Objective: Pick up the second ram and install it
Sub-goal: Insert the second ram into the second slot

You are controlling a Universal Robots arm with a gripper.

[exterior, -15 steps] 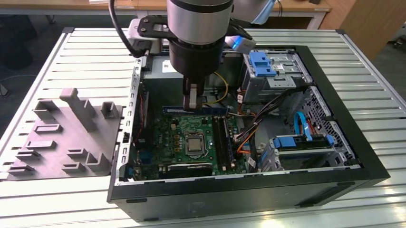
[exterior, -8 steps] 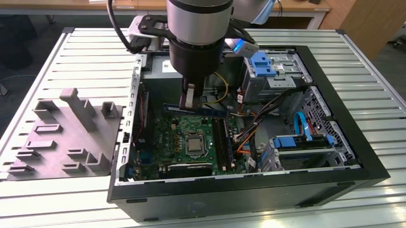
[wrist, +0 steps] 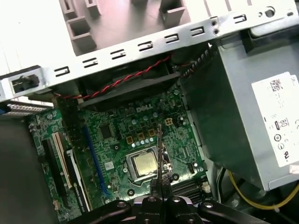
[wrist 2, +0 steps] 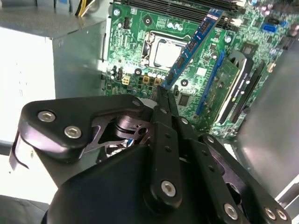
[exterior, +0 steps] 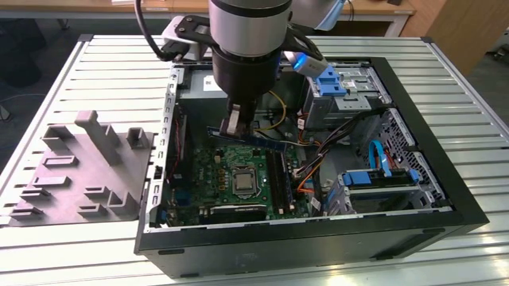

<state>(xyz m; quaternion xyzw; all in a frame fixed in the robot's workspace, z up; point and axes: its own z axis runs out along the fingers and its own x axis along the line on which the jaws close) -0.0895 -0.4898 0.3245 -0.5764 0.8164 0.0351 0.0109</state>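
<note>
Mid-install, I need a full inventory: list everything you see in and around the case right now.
second ram: one, blue-green with black chips, held by one end above the motherboard, not seated.
motherboard: one, green, on the case floor.
processor: one, silver, in its socket mid-board.
memory slots: several, black, beside the processor.
power supply: one, grey, in a case corner.
computer case: one, black, open, on the table.
moulded tray: one, grey, on the table at the exterior view's left of the case.
table: one, pale slatted metal, beneath everything.
gripper: one, black, shut on the ram's end.
arm: one, silver and black, above the case.
</note>
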